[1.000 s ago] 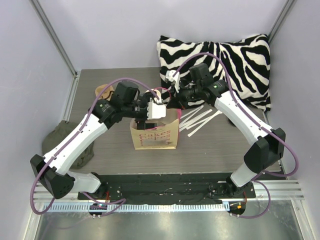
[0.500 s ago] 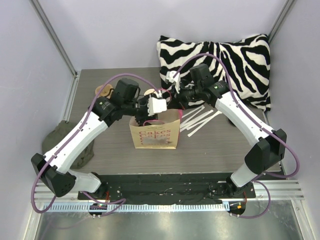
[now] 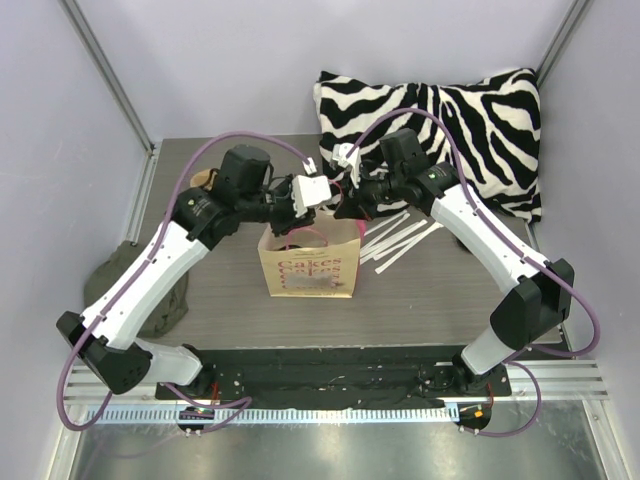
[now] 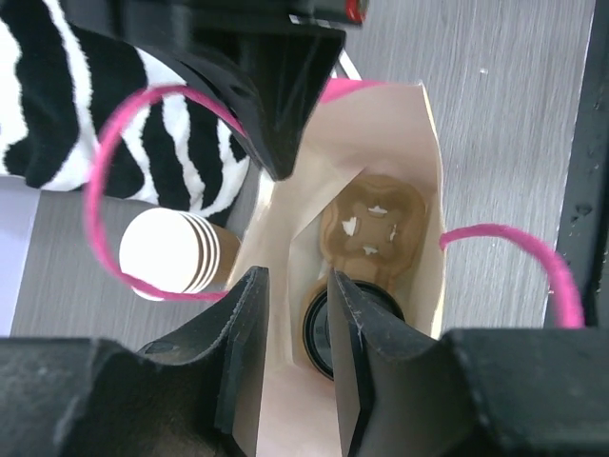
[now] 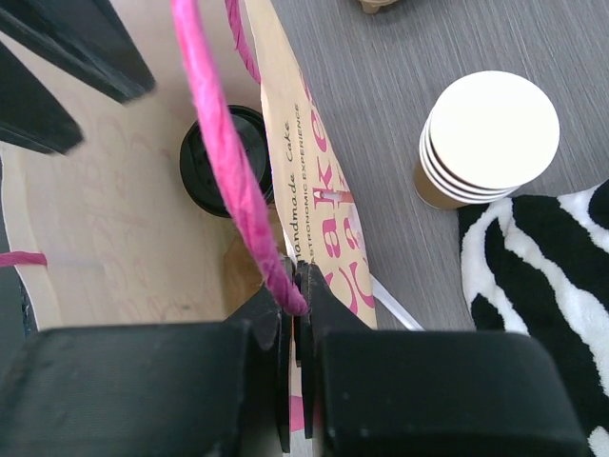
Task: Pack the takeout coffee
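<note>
A stack of takeout coffee cups (image 5: 485, 133), cream-white over kraft-brown, stands upright on the table behind the paper bag (image 3: 308, 262); its open mouth (image 4: 171, 252) shows in the left wrist view. Inside the bag lie a tan pulp carrier (image 4: 373, 224) and a round black lid (image 5: 224, 162). My left gripper (image 4: 297, 276) hangs above the bag's mouth, its jaws a narrow gap apart with nothing between them. My right gripper (image 5: 297, 276) is shut on the bag's rim beside the pink handle (image 5: 228, 162), holding the mouth wide.
A zebra-striped cushion (image 3: 440, 120) fills the back right corner. White strips (image 3: 395, 240) lie right of the bag. A tan pulp carrier (image 3: 207, 180) sits back left, partly behind the left arm. A grey-green cloth (image 3: 120, 285) lies on the table's left edge.
My left gripper has lifted out of the bag and back a little, and its jaws have narrowed from wide open. The right gripper and the bag have stayed put.
</note>
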